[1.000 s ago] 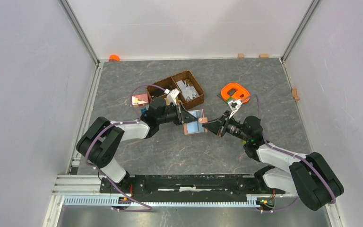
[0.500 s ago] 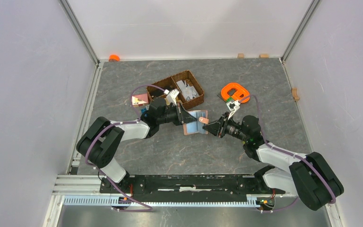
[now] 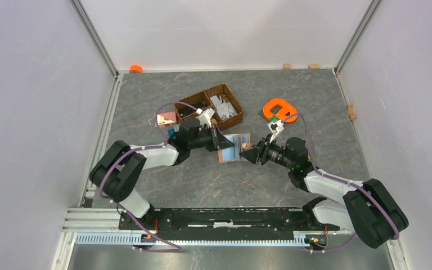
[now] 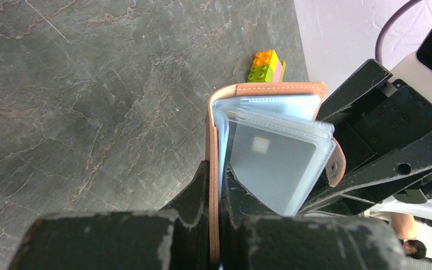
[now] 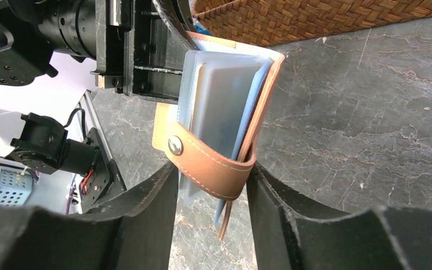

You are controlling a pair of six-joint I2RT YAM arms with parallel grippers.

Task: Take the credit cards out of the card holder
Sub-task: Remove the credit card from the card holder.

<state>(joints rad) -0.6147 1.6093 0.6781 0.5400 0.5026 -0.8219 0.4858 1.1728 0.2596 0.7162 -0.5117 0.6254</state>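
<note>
The tan card holder (image 3: 233, 147) is held up on edge between both arms. My left gripper (image 3: 223, 145) is shut on its tan cover; in the left wrist view the fingers (image 4: 199, 188) pinch that cover (image 4: 214, 135). Pale grey-blue credit cards (image 4: 275, 163) sit in clear sleeves inside it. My right gripper (image 3: 249, 152) is at the holder's other end. In the right wrist view its jaws stand apart on either side of the snap tab strap (image 5: 214, 163), close against it. A blue card edge (image 5: 247, 121) shows beside the cover.
A dark brown wicker basket (image 3: 211, 107) stands just behind the holder. An orange ring (image 3: 279, 108) lies to its right, and a pink-and-white square piece (image 3: 166, 118) to its left. Colourful toy bricks (image 4: 266, 66) lie on the table beyond the holder.
My right gripper has moved down a little and opened at the holder's tab end. The left gripper keeps its hold and has barely moved.
</note>
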